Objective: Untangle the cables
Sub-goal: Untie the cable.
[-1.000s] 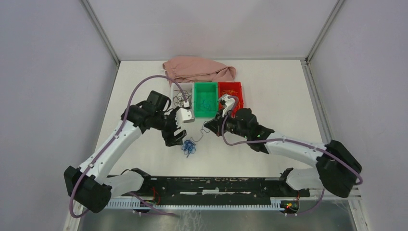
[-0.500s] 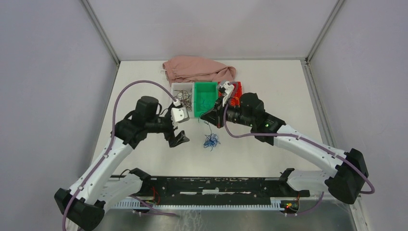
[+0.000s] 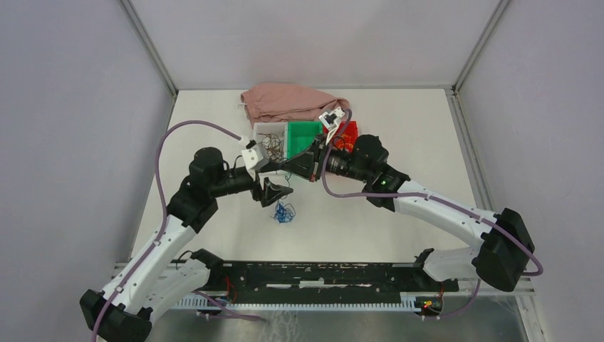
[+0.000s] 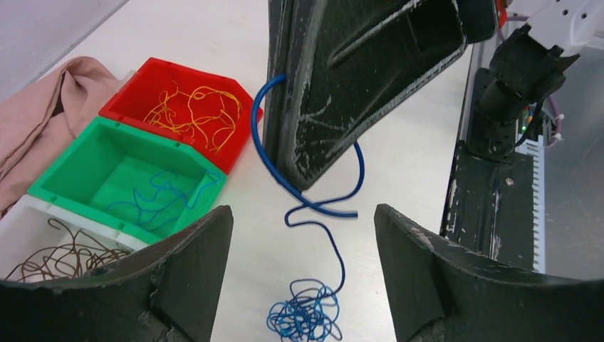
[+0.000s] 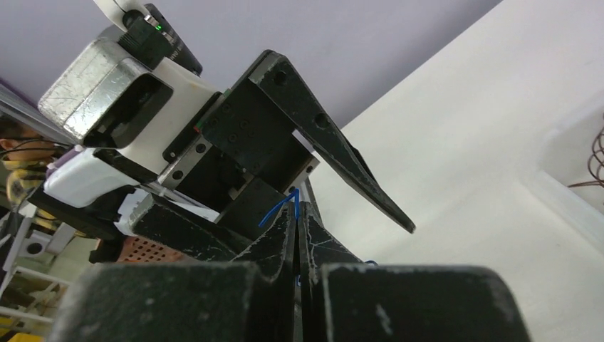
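Leftmost, the left gripper (image 3: 274,192) hangs with jaws apart, gripping nothing, over a blue tangle (image 3: 283,212) lying mid-tabletop. A blue strand (image 4: 317,211) runs from that tangle up to the right gripper (image 3: 285,165), whose jaws are clamped together on it. Toward the far edge sit a white bin (image 3: 269,126) with brown cables (image 4: 57,253), a green bin (image 3: 305,125) with blue cables (image 4: 160,199), and a red bin (image 3: 351,128) with orange cables (image 4: 192,107).

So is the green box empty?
Not empty. The green box has a few thin blue wires lying loose on its floor, as the left wrist view shows.
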`<state>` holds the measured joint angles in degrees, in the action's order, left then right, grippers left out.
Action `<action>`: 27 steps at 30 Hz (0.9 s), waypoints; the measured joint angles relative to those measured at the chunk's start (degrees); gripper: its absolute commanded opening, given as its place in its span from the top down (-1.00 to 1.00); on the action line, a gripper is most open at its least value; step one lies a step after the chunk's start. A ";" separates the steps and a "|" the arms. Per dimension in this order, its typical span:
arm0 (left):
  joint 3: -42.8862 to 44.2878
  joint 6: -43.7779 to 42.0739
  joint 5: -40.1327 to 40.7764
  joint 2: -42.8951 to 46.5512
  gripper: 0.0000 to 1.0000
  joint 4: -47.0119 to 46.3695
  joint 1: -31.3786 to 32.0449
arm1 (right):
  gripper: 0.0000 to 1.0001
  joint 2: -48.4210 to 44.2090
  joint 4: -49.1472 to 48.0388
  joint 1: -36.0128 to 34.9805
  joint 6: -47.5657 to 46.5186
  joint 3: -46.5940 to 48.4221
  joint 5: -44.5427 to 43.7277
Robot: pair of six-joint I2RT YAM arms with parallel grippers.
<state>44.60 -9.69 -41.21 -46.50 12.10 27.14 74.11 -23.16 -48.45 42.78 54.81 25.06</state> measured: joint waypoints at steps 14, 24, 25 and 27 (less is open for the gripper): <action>0.00 2.08 -1.25 -2.16 0.94 -2.56 0.00 | 0.58 4.52 -6.73 -0.96 6.58 1.92 0.76; 1.68 2.08 -1.25 -1.20 0.94 -1.57 0.00 | -0.21 2.47 -2.32 -0.68 3.58 2.01 -0.90; 1.99 2.08 -1.25 -1.07 0.94 -1.42 0.00 | -0.30 1.66 -1.46 -0.48 2.97 1.84 -1.20; 2.80 2.05 -1.14 -0.66 0.94 -1.03 0.00 | -0.41 -0.85 0.42 0.00 0.85 0.96 -1.75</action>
<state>47.40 -7.64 -42.35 -47.16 11.07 27.14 73.25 -22.74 -48.45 43.64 55.77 23.31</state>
